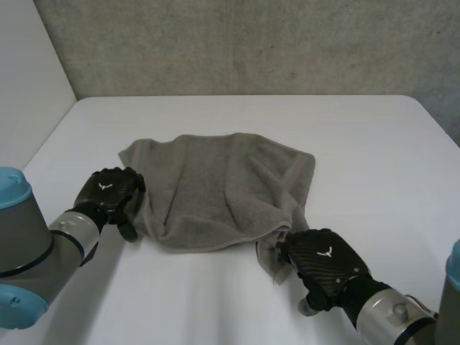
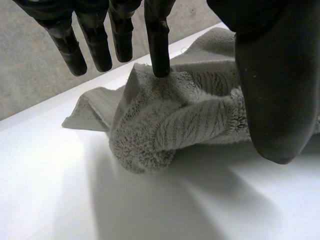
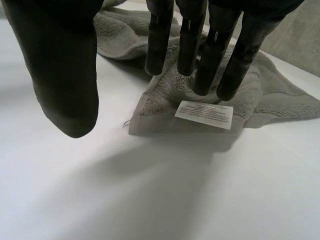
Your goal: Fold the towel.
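In the head view, the right hand [image 1: 323,260] is seen nearest, close to the table's [image 1: 374,136] near edge, at the towel's [image 1: 215,190] near right corner. The towel lies rumpled at the table's middle, with the left hand [image 1: 109,192] at its left edge.

In the left wrist view, the fingers [image 2: 159,55] are held straight and apart, 1 fingertip touching a raised fold. The thumb [image 2: 270,90] stands beside that fold, and contact can perhaps not be judged.

In the right wrist view, straight fingers [image 3: 200,70] are rested on the corner just behind a white label [image 3: 204,114], which the head view hides. The thumb [image 3: 65,75] is kept off the cloth.

Both corners should probably be pinched firmly before any lift, so that the edge is carried over evenly.
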